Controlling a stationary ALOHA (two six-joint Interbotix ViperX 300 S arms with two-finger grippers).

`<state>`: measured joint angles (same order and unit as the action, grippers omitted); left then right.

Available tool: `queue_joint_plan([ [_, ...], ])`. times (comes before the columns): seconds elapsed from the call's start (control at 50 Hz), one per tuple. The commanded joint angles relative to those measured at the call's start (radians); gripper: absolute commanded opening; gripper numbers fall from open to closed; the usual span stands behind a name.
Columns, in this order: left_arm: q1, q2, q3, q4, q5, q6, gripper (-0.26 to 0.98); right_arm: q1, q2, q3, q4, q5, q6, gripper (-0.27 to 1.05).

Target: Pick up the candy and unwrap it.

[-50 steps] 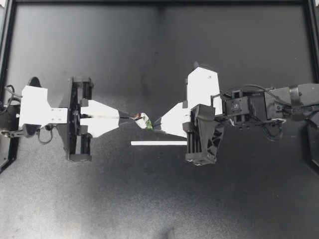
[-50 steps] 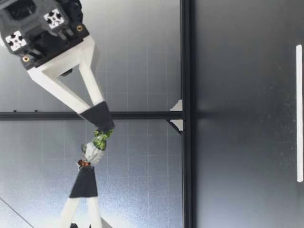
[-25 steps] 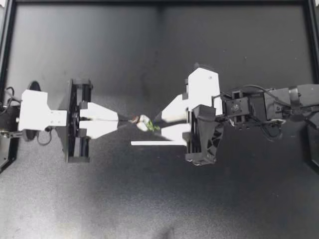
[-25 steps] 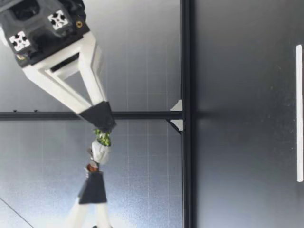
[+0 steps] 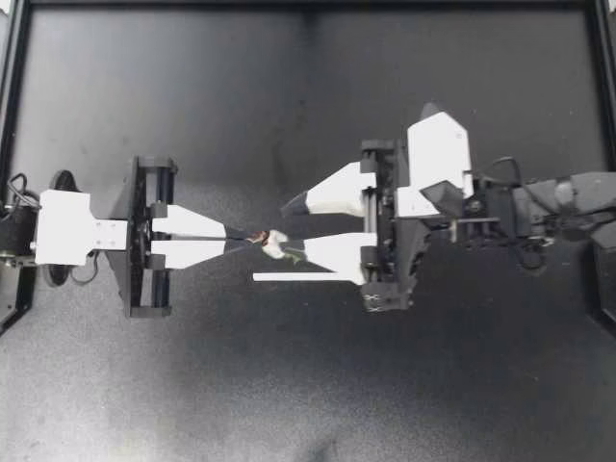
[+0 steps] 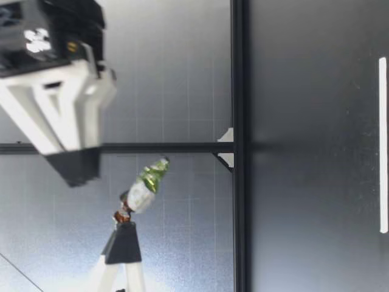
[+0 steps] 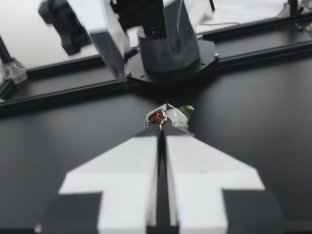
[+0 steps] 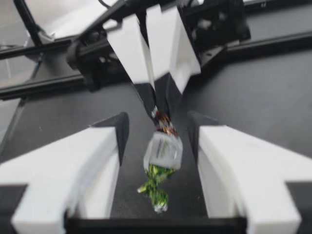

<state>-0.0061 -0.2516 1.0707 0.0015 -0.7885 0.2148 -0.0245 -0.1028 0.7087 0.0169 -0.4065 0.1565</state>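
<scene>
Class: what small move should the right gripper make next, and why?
Probably close the right gripper on the green twist. It stands open around the candy, gripping nothing, while the left gripper is shut on the brown end; the wrapper is not yet off.

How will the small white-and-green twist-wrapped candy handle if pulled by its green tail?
Likely light: the white-and-green wrapped candy is held off the table by one twisted end in my left gripper. Its green tail looks thin and crumpled, so probably floppy, apt to untwist or slip when my open right gripper closes.
</scene>
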Motion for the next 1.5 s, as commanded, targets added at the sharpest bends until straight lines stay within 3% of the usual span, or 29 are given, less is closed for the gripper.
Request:
queue_joint_plan([
  [0.0, 0.002, -0.012, -0.025, 0.002, -0.011, 0.002, -0.13, -0.006, 0.006, -0.023, 0.002, -0.014, 0.011, 0.54],
  [0.38, 0.002, -0.015, -0.026, 0.002, -0.011, 0.002, -0.13, -0.008, 0.028, -0.031, 0.002, 0.006, 0.035, 0.48],
  [0.78, 0.002, -0.020, -0.008, 0.011, -0.011, 0.002, -0.13, -0.009, 0.015, -0.026, -0.011, 0.031, 0.058, -0.12],
  [1.08, 0.002, -0.018, 0.008, 0.008, 0.031, -0.049, -0.10, -0.009, 0.011, -0.029, -0.017, 0.032, 0.055, -0.18],
  [1.2, 0.002, -0.021, 0.008, 0.008, 0.037, -0.063, 0.05, -0.009, 0.011, -0.034, -0.021, 0.054, 0.051, -0.18],
  [1.4, 0.002, -0.014, -0.008, -0.032, 0.077, -0.098, 0.63, -0.009, 0.011, -0.051, -0.021, 0.094, 0.029, -0.18],
  [1.48, 0.002, -0.009, -0.023, -0.044, 0.101, -0.169, 0.64, -0.009, 0.015, -0.060, -0.021, 0.123, 0.014, -0.18],
])
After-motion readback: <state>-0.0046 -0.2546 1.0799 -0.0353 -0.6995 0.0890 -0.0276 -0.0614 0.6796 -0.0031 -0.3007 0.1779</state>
